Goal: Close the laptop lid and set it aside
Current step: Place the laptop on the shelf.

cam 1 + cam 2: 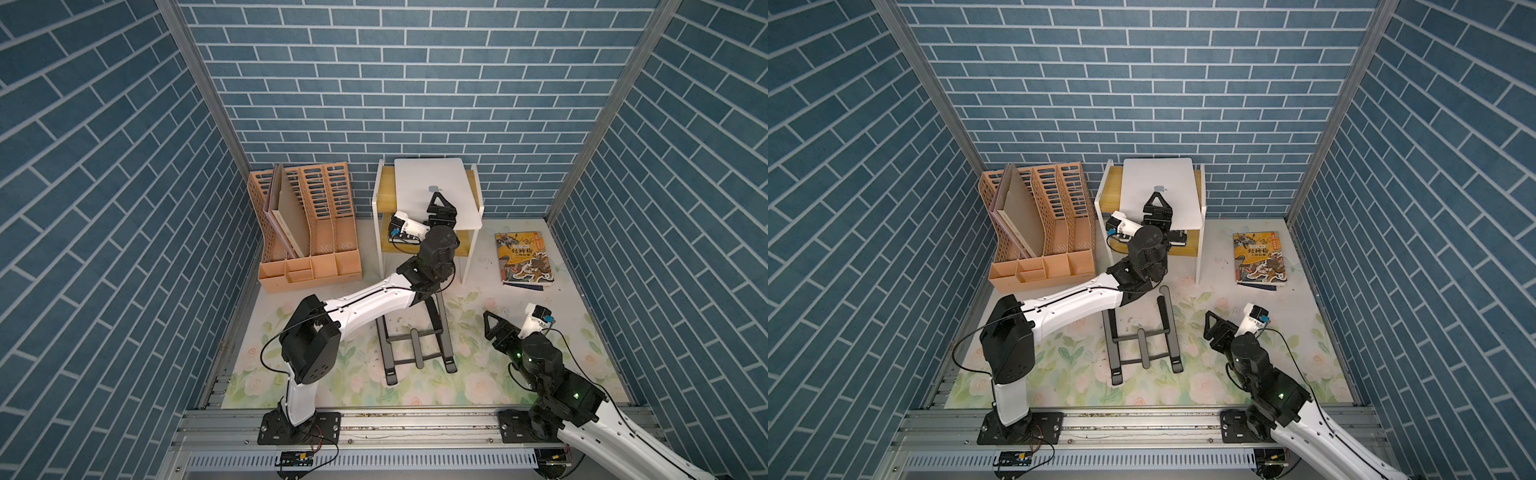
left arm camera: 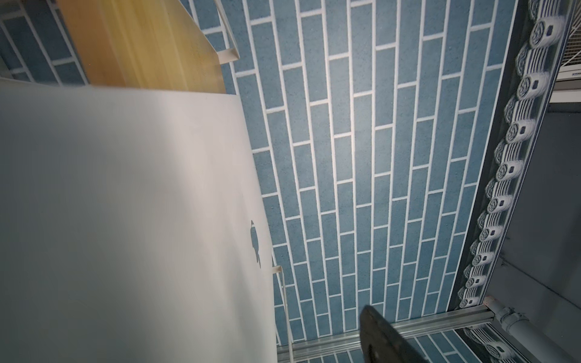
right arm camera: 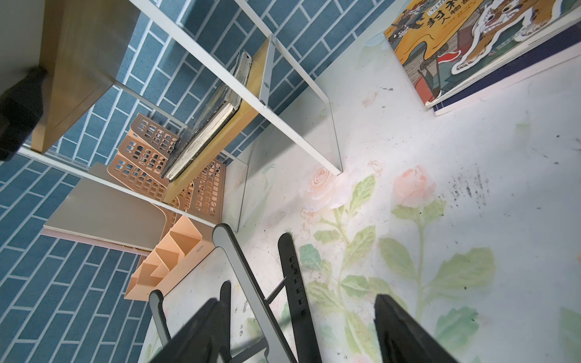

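On top of the small two-tier shelf [image 1: 477, 195], the closed laptop [image 1: 432, 183] lies flat, the left gripper [image 1: 439, 203] parted and empty over its lid; right gripper [image 1: 494, 322] waits open. Set-aside looks nearly finished.

The slim silver-white laptop [image 1: 432, 183] lies closed on the white-framed wooden shelf [image 1: 380, 199] at the far wall, apple logo up. The left gripper [image 1: 439, 198] sits over its near edge. The right gripper [image 1: 490, 318] hovers near right, above the floral mat [image 1: 469, 374].
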`<state>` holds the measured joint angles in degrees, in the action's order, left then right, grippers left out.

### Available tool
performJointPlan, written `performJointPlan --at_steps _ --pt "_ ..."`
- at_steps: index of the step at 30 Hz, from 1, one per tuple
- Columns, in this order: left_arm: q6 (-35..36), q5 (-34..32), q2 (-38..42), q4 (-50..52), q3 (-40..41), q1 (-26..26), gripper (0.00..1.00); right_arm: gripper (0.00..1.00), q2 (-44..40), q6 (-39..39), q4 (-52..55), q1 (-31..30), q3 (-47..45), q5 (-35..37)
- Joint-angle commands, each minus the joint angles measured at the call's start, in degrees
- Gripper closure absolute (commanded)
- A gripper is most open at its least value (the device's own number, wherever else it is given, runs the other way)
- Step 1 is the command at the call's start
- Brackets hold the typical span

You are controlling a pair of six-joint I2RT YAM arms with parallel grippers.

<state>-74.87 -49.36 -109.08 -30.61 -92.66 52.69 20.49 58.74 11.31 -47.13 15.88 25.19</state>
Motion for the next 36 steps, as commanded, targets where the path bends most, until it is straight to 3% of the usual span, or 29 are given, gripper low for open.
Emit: performJointPlan --at_steps 1,17,31,36 --pt "-1.78 2.67 1.12 4.19 -1.35 -2.44 0.22 0.21 0.83 0.79 -1.84 -0.2 -0.81 -0.14" --pt "-3.53 3.2 6.58 10.41 5.36 -3.93 0.2 0.2 2.81 0.76 -4.18 -0.15 -1.01 -1.72" --pt "-3.44 9.29 10.32 16.96 7.69 -8.28 0.14 0.18 6.05 0.2 -6.46 -0.17 -0.03 -1.36" --pt "-1.95 12.03 10.92 16.85 7.88 -9.54 0.07 0.17 7.74 -0.98 -5.83 -0.16 1.45 -1.55"
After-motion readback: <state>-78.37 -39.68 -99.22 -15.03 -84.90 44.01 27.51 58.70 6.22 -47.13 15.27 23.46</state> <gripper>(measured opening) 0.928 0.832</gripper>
